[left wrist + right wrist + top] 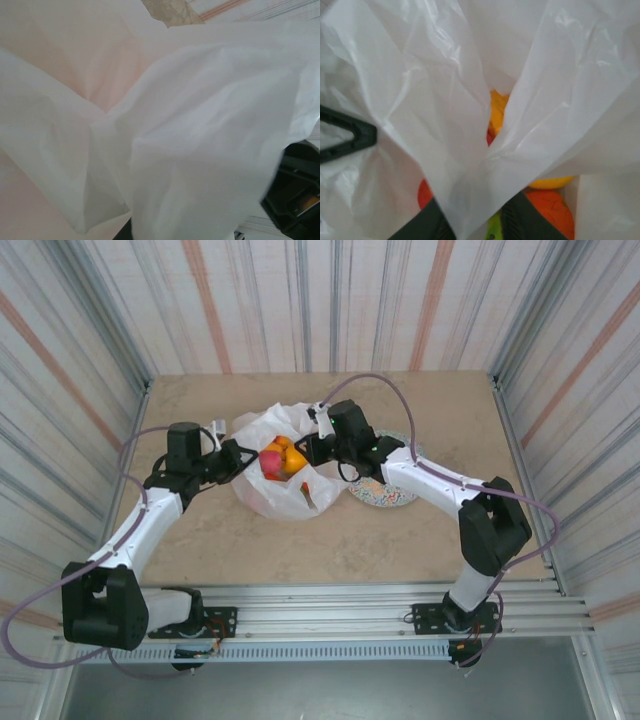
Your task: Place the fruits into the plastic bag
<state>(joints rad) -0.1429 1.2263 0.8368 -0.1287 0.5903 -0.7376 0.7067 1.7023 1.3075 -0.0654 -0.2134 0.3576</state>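
The white plastic bag (272,498) sits mid-table with its mouth held open between both grippers. Several fruits (281,459), red, orange and yellow, lie inside it. My left gripper (239,456) is at the bag's left rim, shut, and the bag's film (200,125) drapes right over its camera, hiding the fingers. My right gripper (313,448) is at the right rim. In the right wrist view its dark fingers (422,227) close on a fold of the bag (445,100). Below are an orange fruit (552,210), a yellow one (551,182) and a yellow-orange one (497,112).
A round patterned plate (386,496) lies on the table just right of the bag, under my right arm. Striped walls enclose the table on three sides. A dark forked part (350,136) shows at the left against the bag's film.
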